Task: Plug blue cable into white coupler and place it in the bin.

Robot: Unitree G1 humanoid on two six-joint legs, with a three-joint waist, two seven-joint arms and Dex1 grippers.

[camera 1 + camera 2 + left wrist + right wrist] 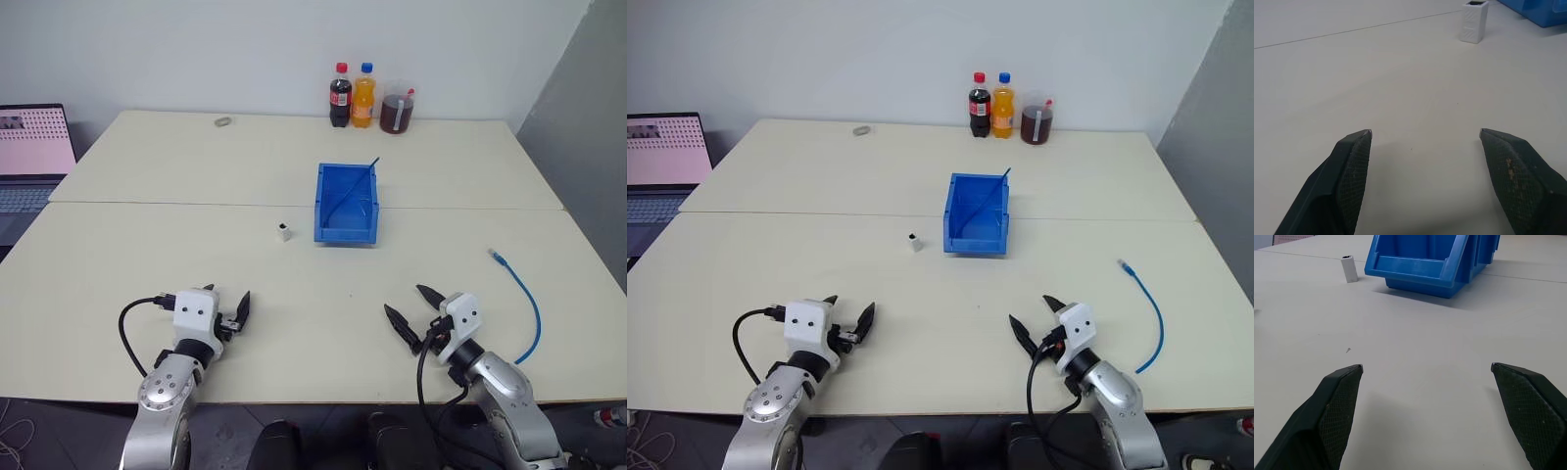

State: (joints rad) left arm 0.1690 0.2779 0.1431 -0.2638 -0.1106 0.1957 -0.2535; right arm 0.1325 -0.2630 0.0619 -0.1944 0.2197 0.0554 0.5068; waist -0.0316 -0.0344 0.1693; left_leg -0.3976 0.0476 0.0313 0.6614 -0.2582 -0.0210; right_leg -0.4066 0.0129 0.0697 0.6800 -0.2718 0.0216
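A laptop (34,162) sits at the far left, beside the table (147,255), its screen lit pink. On the left near edge of the table the left gripper (238,311) hovers just over the bare top, its two black fingers (1352,171) spread apart and holding nothing. At the far side, left of centre, a small grey object (223,121) lies alone; it is too small to tell what it is. Near the middle, the coupler (283,232) stands upright on the table with its dark opening facing up, just left of the bin (347,231) and apart from it. The bin rests at the centre of the table, across the seam between the two tabletops, and a thin dark strand (353,189) runs over its rim and down inside. Behind the bin, against the wall, stand a cola bottle (340,96), an orange bottle (363,95) and a jar (397,108) of dark liquid, side by side. On the right near edge the right gripper (412,313) hovers above the table, jaws wide and empty, pointing toward the bin and coupler. Farthest right, the cable (530,310) lies in a loose curve on the table, its pale plug (497,258) at the far end, well apart from the coupler and outside the bin, untouched by either gripper
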